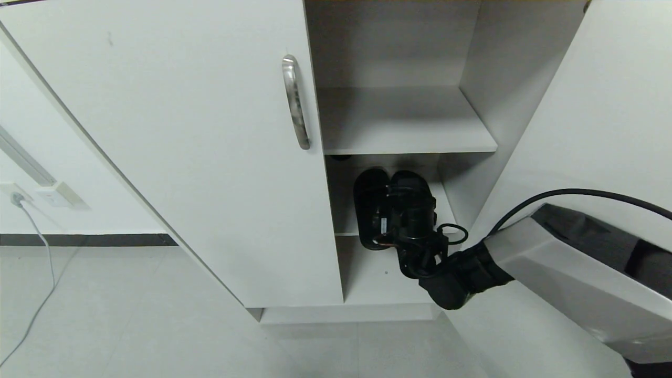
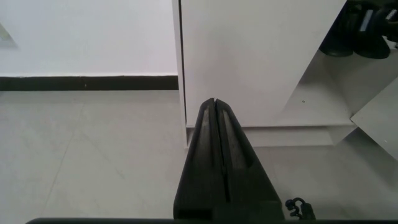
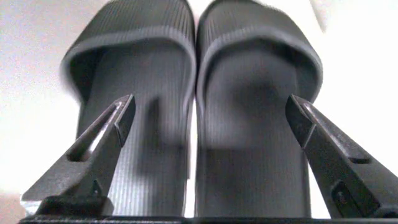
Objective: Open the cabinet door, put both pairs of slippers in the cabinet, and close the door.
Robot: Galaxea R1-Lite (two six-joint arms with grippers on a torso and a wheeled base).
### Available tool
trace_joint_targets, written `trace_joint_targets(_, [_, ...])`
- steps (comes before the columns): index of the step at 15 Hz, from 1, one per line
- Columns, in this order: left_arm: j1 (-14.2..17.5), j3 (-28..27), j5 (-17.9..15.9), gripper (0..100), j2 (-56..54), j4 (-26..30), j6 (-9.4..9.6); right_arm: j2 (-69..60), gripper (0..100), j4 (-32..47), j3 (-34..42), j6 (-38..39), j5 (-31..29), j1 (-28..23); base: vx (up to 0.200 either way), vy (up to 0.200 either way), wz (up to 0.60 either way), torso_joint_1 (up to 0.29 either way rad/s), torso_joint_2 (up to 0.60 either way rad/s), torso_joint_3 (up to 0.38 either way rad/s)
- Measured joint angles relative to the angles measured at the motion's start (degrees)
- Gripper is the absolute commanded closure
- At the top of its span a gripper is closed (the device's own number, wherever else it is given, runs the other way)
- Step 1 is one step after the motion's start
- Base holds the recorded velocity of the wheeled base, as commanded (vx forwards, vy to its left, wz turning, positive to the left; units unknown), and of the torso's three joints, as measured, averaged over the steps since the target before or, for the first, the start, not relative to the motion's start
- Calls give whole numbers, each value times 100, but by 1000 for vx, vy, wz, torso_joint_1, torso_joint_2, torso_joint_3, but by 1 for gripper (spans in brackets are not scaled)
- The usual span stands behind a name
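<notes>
A pair of black slippers point(image 1: 374, 202) lies side by side on the middle shelf point(image 1: 447, 206) of the white cabinet, toes pointing inward. My right gripper point(image 1: 405, 206) is just above their heels. In the right wrist view it point(image 3: 209, 102) stands open wide, one finger over each slipper point(image 3: 134, 59), and grips nothing. The cabinet's right door point(image 1: 593, 131) is swung open; the left door point(image 1: 173, 147) with its metal handle point(image 1: 295, 102) is closed. My left gripper point(image 2: 214, 104) is shut and empty, low above the floor, pointing at the cabinet's base.
The upper shelf point(image 1: 404, 126) and the bottom shelf point(image 1: 367, 273) are bare. A wall socket with a grey cable point(image 1: 18, 199) hangs at the left. Tiled floor point(image 1: 131, 325) spreads in front of the cabinet, with a black baseboard point(image 2: 87, 83) along the wall.
</notes>
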Motion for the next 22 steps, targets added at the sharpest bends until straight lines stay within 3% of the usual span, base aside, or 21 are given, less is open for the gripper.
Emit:
trace_joint_targets(3, [0,0,-13,100,0,-2,-1,-603,0,-528,1113,2,-24,267,0,0,0,0,0,0])
trace_joint_targets(7, [0,0,-33,100,0,0,5,-1271,0,-925,2192,0,-22,697,-200,0,0,0,-1,2])
trace_joint_targets(9, [-2,0,-30,100,0,2,11,-1398,0,-930,2277,2,-20,766,-200,0,0,-5,2,-2])
trace_joint_targets(22, [0,0,-49,100,0,4,22,-1490,0,-917,2271,-24,-13,811,0,0,0,0,0,21])
